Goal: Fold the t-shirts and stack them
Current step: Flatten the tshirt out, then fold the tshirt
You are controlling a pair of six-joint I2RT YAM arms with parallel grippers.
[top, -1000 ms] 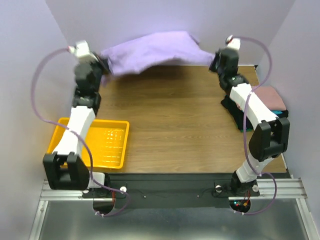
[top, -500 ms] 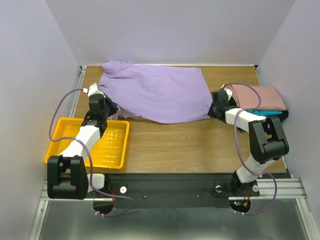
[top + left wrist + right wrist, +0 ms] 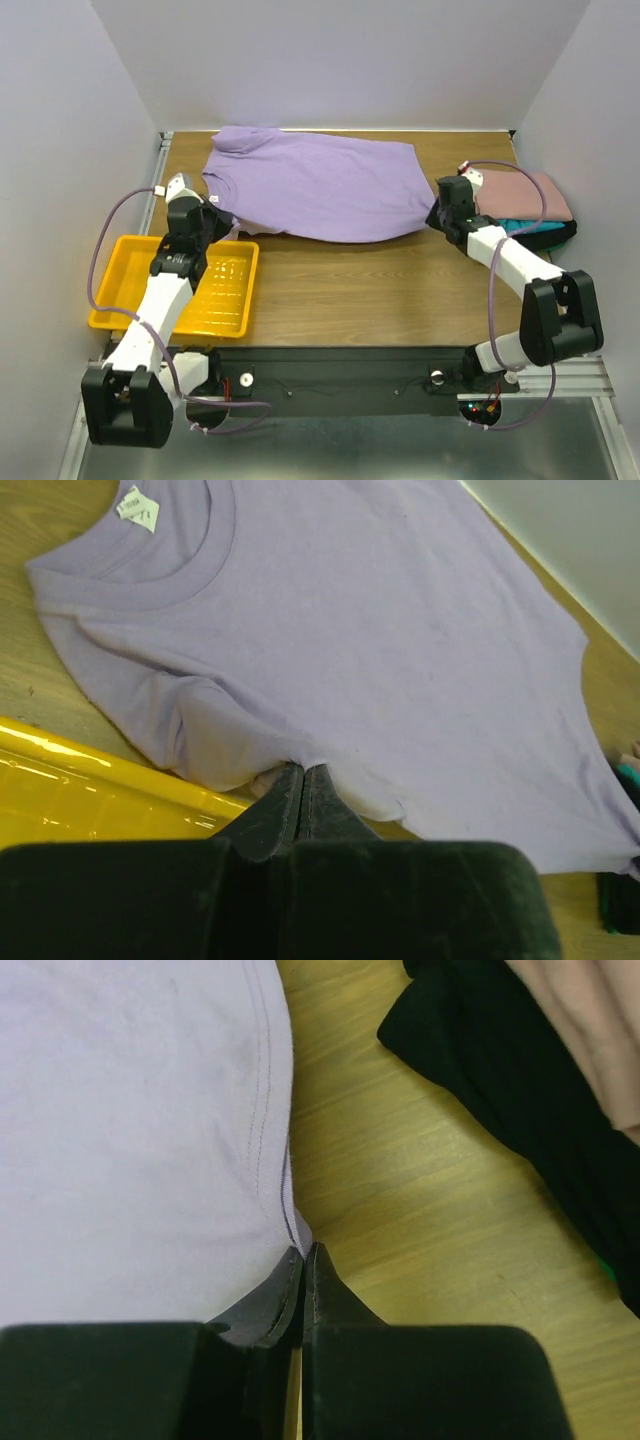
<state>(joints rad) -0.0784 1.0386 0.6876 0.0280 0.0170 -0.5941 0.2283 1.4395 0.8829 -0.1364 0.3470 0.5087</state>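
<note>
The lavender-purple t-shirt (image 3: 320,185) is spread out over the back of the table, its near edge held up in the air, collar at the far left. My left gripper (image 3: 218,218) is shut on its near-left sleeve edge; in the left wrist view the gripper (image 3: 303,770) pinches the cloth (image 3: 380,630). My right gripper (image 3: 435,217) is shut on the shirt's near-right hem corner; in the right wrist view the gripper (image 3: 303,1252) holds the hem (image 3: 150,1130). A stack of folded shirts sits at the right: dusty-pink (image 3: 525,195) on top, teal (image 3: 520,226) under it, black (image 3: 555,235) at the bottom.
A yellow plastic tray (image 3: 125,285) sits at the near left, right under my left arm; its rim shows in the left wrist view (image 3: 90,775). The black shirt (image 3: 520,1070) lies close to my right gripper. Bare wood table (image 3: 370,290) lies in front of the shirt.
Both grippers brought the shirt down from the air and toward the near side; its near edge is still held up off the table. The grips have not changed.
</note>
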